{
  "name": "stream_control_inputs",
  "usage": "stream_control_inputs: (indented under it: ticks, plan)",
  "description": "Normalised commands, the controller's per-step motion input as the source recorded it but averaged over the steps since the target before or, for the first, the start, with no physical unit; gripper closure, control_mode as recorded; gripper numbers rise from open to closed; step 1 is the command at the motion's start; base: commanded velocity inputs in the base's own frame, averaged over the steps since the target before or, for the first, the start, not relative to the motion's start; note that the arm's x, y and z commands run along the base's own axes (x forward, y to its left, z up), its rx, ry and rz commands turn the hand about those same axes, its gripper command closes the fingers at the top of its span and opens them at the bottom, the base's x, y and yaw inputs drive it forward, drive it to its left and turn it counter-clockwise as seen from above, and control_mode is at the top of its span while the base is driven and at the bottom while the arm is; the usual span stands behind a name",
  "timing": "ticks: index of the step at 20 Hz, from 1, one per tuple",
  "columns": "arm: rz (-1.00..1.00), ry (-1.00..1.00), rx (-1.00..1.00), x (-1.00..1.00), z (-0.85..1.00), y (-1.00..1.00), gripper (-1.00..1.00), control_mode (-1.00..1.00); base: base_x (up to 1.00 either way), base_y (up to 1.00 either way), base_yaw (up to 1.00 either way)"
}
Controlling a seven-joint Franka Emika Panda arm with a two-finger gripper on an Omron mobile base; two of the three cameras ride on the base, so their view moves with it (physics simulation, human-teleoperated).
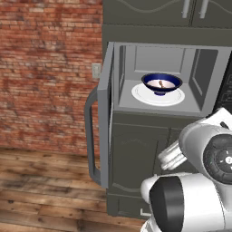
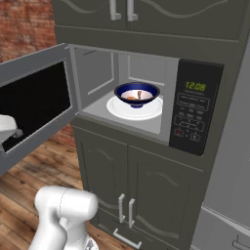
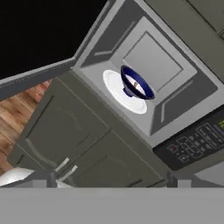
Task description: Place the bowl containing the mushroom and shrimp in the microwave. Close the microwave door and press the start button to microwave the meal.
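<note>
The bowl (image 1: pixel 161 84) sits on the microwave (image 2: pixel 146 63) turntable beyond the fingers (image 3: pixel 177 179), whose spread I cannot tell; the microwave door (image 1: pixel 105 113) is open and start unpressed.

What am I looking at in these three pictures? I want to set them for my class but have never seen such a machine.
These are computer-rendered views of a white robot arm on a driving base in a kitchen. Two cameras ride on the base, behind the arm to its left and right; the third sits on the hand and looks tilted. The microwave stands with the microwave door swung wide open. Inside, a blue bowl sits on the white turntable plate, with small orange and tan bits of food in it. The black keypad panel is on the right. The gripper holds nothing.
</note>
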Motion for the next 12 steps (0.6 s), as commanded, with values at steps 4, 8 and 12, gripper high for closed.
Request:
stream_control_inputs:
  ticks: [4,8,12]
  plan:
    - [0.05,0.14,-0.39,-0.62,0.30,0.96,-1.00,-1.00,0.00,0.00,0.00]
    - [0.00,0.15,-0.40,-0.40,0.26,1.00,-1.00,-1.00,0.00,0.00,0.00]
    - [0.00,0.15,-0.38,-0.10,0.17,0.99,-1.00,-1.00,0.00,0.00,0.00]
